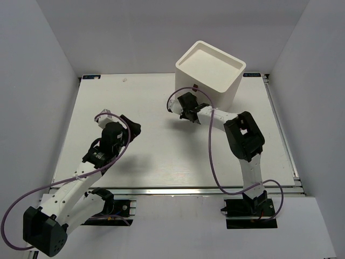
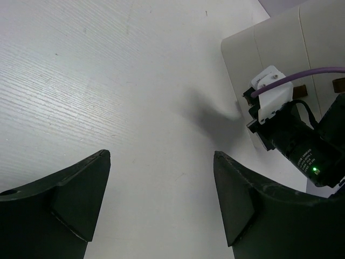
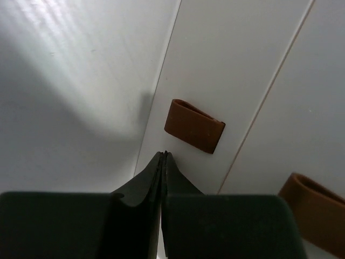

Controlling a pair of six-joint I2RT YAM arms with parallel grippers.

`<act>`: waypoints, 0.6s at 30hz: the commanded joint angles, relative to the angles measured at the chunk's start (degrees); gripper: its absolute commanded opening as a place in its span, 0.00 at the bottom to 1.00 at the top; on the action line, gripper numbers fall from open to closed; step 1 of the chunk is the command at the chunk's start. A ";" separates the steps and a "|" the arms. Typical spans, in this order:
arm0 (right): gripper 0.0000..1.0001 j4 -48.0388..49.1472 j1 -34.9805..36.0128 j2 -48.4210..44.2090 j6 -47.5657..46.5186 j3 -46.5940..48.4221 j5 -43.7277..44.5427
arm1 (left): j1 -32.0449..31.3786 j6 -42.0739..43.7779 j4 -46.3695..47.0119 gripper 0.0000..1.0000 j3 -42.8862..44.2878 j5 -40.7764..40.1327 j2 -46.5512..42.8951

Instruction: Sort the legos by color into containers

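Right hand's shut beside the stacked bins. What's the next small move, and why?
Probably open the right hand and ease it forward onto the brown tab on the bin stack. Its fingers are pressed together just short of that tab. Seams and a second tab suggest several nested bins, so separating them likely comes first.

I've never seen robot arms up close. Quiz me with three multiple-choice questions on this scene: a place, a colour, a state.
1. Where do the white bins stand?
A) near left corner
B) far side, right of centre
C) in the middle

2. What colour is the tab on the bins' side?
A) brown
B) blue
C) green

3. How is the left gripper?
A) shut
B) holding a brick
C) open, empty

B: top view shows them there.
A: right wrist view shows it brown.
C: its jaws stand apart with only table between.
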 commanded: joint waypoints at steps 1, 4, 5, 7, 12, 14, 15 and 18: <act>0.00 5.10 -0.70 2.51 -1.11 2.87 7.55 | -0.19 0.37 -0.21 0.87 0.95 -0.97 0.18; 0.00 2.39 -1.14 3.13 0.03 4.37 6.25 | -0.19 0.81 -0.03 0.88 1.04 -0.62 0.27; 0.00 2.29 -1.31 2.43 0.12 4.11 5.29 | -0.19 0.81 -0.03 0.88 1.04 -0.62 0.19; 0.00 1.33 -1.32 1.55 -0.14 3.67 3.71 | -0.19 1.33 0.66 0.89 0.95 -0.35 0.19; 0.11 -25.98 -1.40 -5.38 6.35 17.09 -27.00 | -0.19 6.42 6.71 0.94 -0.19 3.42 -1.22; 0.56 -27.68 -1.66 -9.67 11.96 17.56 -38.55 | -0.19 7.74 8.66 0.98 -0.89 5.43 -1.75; 0.72 -27.25 -1.93 -11.01 13.90 16.77 -40.93 | -0.19 9.32 10.15 0.98 -0.90 6.32 -1.84; 0.89 -24.09 -2.10 -15.06 22.77 14.22 -46.04 | -0.19 11.78 11.48 0.98 -0.20 10.09 -0.79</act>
